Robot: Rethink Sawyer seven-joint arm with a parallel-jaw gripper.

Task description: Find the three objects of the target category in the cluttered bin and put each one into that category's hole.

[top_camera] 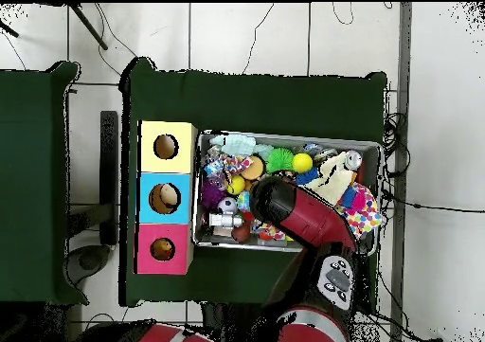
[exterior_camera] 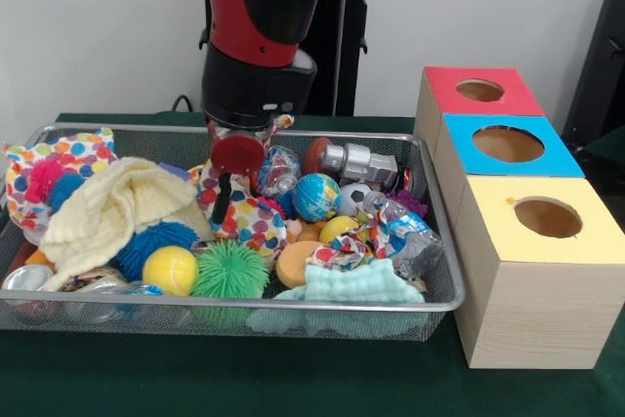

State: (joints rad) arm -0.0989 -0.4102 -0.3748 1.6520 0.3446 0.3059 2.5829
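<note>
Hand (exterior_camera: pixel 230 181) hangs low over the middle of the large shallow silver wire-mesh bin (exterior_camera: pixel 441 241), its tip sunk among the clutter; a round red disc and a dark finger-like part show below the black wrist, but whether it is spread or closed, or gripping anything, I cannot tell. It presses against, or at least sits right at, a soft polka-dot cloth bundle (exterior_camera: pixel 244 222) in white with coloured spots.

Just beside the hand, toward the boxes, lie a glossy blue-and-green globe ball (exterior_camera: pixel 316 196) and a small black-and-white football (exterior_camera: pixel 354 196). Behind those rests a hard silver-grey toy robot (exterior_camera: pixel 363 163). On the hand's other side sprawls a nubbly pale-yellow knitted cloth (exterior_camera: pixel 107 210), with a bristly blue spiky rubber ball (exterior_camera: pixel 151 241) below it. Toward the camera from the hand sit a smooth yellow ball (exterior_camera: pixel 170 270) and a green spiky rubber ball (exterior_camera: pixel 229 271).

No plush animal toy is clearly visible in the heap.

Well apart from the hand, outside the bin on the dark green table (exterior_camera: pixel 293 378), stands the red-topped round hole (exterior_camera: pixel 479 91) in its light wooden box, farthest in the row of three.
</note>
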